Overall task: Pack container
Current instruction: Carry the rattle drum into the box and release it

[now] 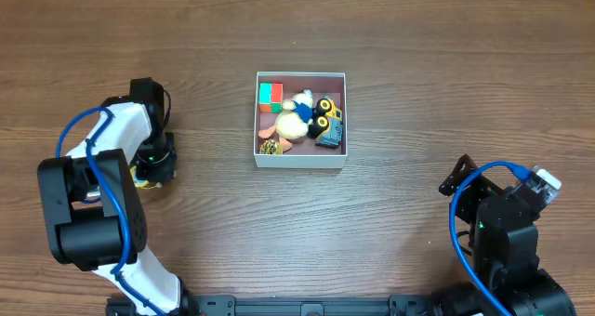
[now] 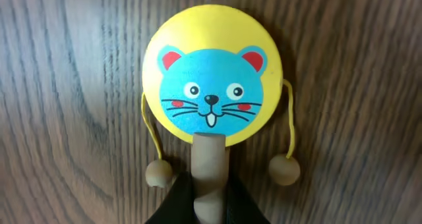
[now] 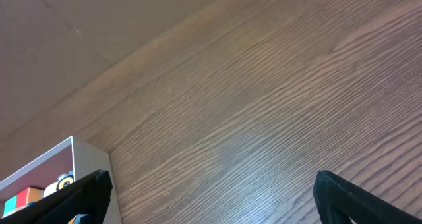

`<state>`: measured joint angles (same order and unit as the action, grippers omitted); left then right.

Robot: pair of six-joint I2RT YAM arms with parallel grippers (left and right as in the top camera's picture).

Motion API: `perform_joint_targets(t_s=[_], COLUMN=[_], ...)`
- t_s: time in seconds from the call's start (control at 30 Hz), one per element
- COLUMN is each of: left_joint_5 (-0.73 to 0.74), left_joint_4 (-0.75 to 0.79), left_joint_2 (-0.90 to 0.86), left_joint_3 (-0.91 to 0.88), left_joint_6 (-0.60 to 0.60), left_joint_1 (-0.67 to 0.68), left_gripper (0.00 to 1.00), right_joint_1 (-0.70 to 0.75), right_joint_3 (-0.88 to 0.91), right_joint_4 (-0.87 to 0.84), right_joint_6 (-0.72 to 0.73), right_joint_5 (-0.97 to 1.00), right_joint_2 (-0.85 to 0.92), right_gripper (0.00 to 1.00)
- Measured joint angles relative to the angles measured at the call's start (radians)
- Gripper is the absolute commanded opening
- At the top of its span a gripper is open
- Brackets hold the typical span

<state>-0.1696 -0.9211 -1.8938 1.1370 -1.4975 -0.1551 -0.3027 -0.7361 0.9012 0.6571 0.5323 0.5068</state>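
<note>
At the left, the left gripper (image 2: 211,201) had its fingers closed on the wooden handle of a yellow drum (image 2: 212,76) lying on the table (image 1: 418,56). The container (image 1: 299,160), square and shallow with white walls and a pinkish inside, sat mid-table, crowded with toys (image 1: 297,119). The right gripper (image 3: 212,178) hung wide open, holding nothing.
</note>
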Motion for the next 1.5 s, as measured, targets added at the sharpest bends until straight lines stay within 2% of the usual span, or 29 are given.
perform_joint_targets(t_s=[0.2,0.4,0.63,0.77,0.97,1.07,1.1,1.13,1.17,1.5], left_joint_5=[0.039,0.088,0.108,0.110,0.093,0.079,0.076,0.076,0.075,0.064], left_joint_4=[-0.032,-0.136,-0.212,-0.173,-0.152,-0.133,-0.129,-0.126,-0.126,-0.155], left_joint_2=[-0.025,-0.040,-0.040,-0.040,-0.040,-0.040,-0.040,-0.040,-0.040,-0.040], left_joint_3=[0.053,0.286,0.539,0.561,0.561,0.562,0.562,0.562,0.562,0.562], left_joint_6=[0.164,0.341,0.475,0.500,0.524,0.574,0.593,0.615,0.647,0.792], left_joint_1=[-0.004,0.053,0.294,0.468,0.612,0.650,0.658,0.667,0.675,0.677], left_gripper=[0.11,0.12,0.18,0.17,0.21,0.29,0.37,0.75,1.00,1.00], right_joint_1=[0.000,0.000,0.000,0.000,0.000,0.000,0.000,0.000,0.000,0.000], right_joint_3=[0.000,0.000,0.000,0.000,0.000,0.000,0.000,0.000,0.000,0.000], right_joint_4=[0.000,0.000,0.000,0.000,0.000,0.000,0.000,0.000,0.000,0.000], right_joint_6=[0.001,0.001,0.001,0.001,0.000,0.000,0.000,0.000,0.000,0.000], right_joint_5=[0.000,-0.001,0.000,0.000,0.000,0.000,0.000,0.000,0.000,0.000], right_joint_2=[0.000,0.000,0.000,0.000,0.000,0.000,0.000,0.000,0.000,0.000], right_gripper=[1.00,1.00,1.00,1.00,1.00,1.00,1.00,1.00,1.00,1.00])
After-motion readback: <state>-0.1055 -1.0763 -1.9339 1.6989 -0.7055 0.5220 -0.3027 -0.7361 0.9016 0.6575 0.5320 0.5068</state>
